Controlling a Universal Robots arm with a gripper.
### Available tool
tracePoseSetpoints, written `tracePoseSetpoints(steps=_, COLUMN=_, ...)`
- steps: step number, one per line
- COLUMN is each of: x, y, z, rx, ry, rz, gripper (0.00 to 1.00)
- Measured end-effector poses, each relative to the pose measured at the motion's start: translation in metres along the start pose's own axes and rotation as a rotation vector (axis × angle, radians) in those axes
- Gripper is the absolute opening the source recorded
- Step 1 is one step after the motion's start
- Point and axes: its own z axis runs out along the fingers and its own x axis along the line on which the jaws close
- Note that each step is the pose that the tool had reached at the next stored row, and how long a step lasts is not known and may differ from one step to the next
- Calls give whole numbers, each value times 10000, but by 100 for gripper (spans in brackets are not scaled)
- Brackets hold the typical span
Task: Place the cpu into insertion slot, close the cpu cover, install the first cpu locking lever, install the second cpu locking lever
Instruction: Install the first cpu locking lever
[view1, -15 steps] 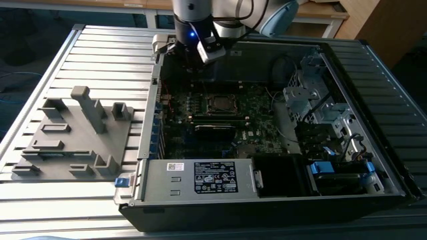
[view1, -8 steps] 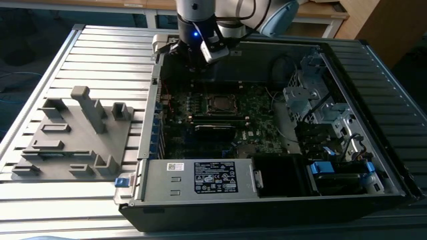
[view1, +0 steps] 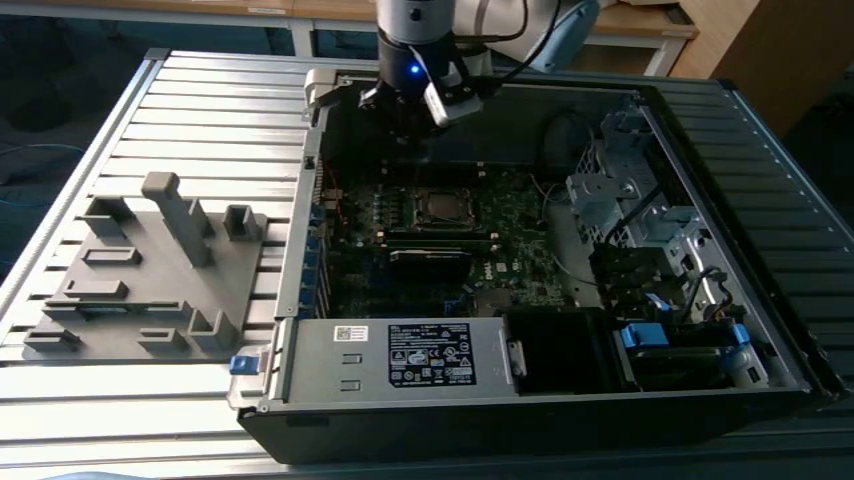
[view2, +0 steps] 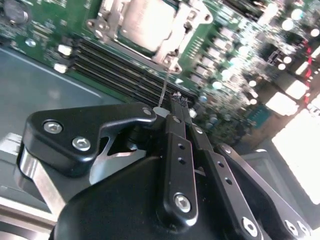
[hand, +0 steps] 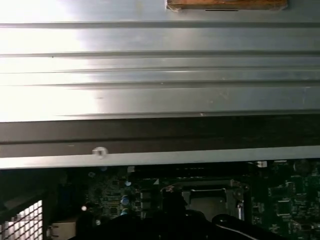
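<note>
Exterior view: one claw is hanging inside the case, above the insertion slot, apparently for working its latches. Second wrist view: the claw is looking clenched, one locking lever rising beside its tips; one cpu is sitting under one lowered cpu cover. First wrist view: the slot is showing past the case wall.

Bright metal, dark case.
In the exterior view, the slatted table gleams at ten o'clock; the computer case lies dim inside.
</note>
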Motion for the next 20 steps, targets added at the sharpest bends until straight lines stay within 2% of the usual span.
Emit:
tracePoseSetpoints(steps=4, x=-129, y=6, z=6, rx=0, ry=-1, rz=0, gripper=11)
tracePoseSetpoints(steps=6, x=-142, y=6, z=6, rx=-8, ry=0, rz=1, gripper=11)
tracePoseSetpoints(steps=7, x=-145, y=4, z=6, rx=-66, ry=3, rz=3, gripper=11)
tracePoseSetpoints(steps=9, x=-149, y=-3, z=6, rx=-253, ry=11, rz=12, gripper=11)
tracePoseSetpoints(steps=10, x=-152, y=-8, z=6, rx=-325, ry=13, rz=15, gripper=11)
tracePoseSetpoints(steps=13, x=-160, y=-25, z=5, rx=-498, ry=21, rz=21, gripper=11)
tracePoseSetpoints(steps=17, x=-170, y=-50, z=4, rx=-682, ry=30, rz=29, gripper=11)
tracePoseSetpoints(steps=20, x=-179, y=-67, z=3, rx=-761, ry=33, rz=33, gripper=11)
